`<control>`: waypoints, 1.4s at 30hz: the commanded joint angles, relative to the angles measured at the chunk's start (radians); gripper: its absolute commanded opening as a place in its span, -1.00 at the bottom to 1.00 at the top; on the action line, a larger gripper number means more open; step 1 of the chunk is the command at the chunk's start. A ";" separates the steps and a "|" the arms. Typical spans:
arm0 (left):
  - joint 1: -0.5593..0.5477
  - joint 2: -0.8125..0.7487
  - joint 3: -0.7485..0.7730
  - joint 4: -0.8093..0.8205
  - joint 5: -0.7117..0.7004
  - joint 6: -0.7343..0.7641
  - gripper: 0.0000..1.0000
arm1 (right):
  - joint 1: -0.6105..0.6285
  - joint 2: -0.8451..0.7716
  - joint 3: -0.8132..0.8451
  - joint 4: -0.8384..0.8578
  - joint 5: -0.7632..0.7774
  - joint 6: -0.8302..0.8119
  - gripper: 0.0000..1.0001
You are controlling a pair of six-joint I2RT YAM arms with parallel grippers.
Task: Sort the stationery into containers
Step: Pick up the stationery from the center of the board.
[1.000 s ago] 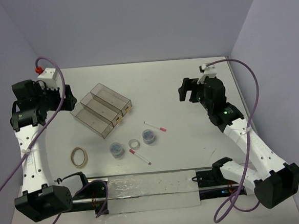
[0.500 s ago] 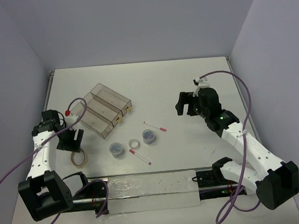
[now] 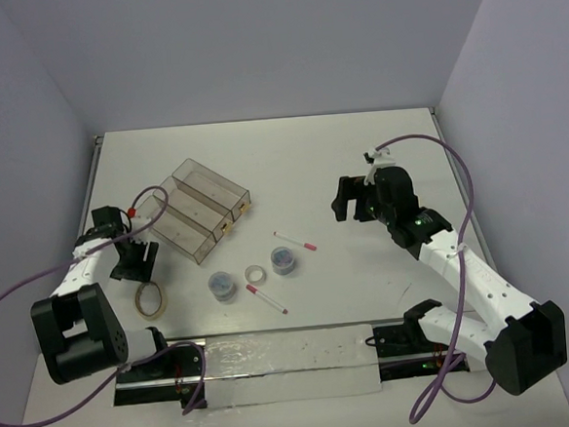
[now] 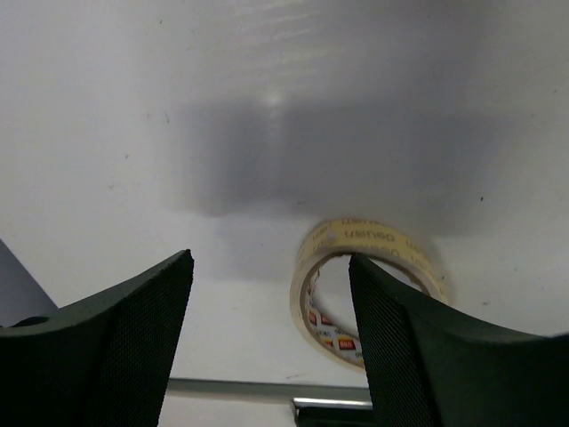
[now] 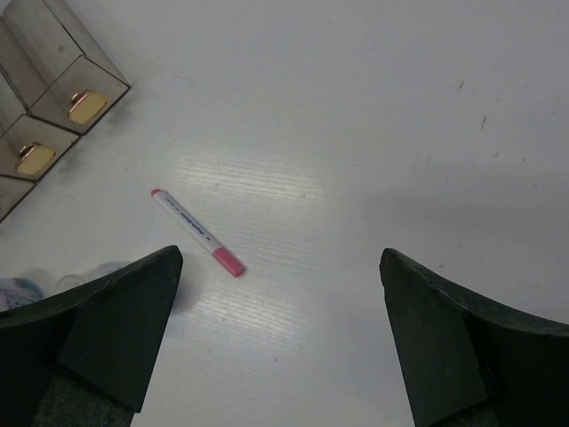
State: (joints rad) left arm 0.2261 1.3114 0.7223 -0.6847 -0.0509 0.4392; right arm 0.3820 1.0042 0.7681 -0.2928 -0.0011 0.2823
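One of my left fingers covers part of the tape ring. My right wrist view cuts off the bins; the tub is a blur.

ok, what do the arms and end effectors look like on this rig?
Left arm and right arm: white link shells, black joint housings, black bases. A purple cable loops off each wrist. Left end effector and right end effector: each has two broad, black, wedge-shaped fingers with a fine mesh texture on the inner face. No markings are legible.
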 commanded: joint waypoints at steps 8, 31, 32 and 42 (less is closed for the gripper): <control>-0.010 -0.079 -0.057 0.037 0.082 0.098 0.50 | 0.008 -0.010 0.025 -0.008 0.036 -0.025 1.00; -0.015 -0.092 -0.044 0.004 0.166 0.034 -1.00 | 0.007 -0.016 0.014 -0.020 0.105 -0.029 1.00; -0.009 -0.117 -0.028 -0.010 0.172 0.025 -1.00 | 0.006 -0.019 0.013 -0.018 0.104 -0.027 1.00; 0.015 -0.182 0.327 -0.128 0.378 -0.238 -1.00 | 0.006 -0.001 0.027 -0.022 0.099 -0.024 1.00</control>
State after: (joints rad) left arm 0.2386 1.1340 0.9063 -0.8130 0.1916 0.3876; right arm 0.3828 1.0096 0.7685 -0.3241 0.0860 0.2607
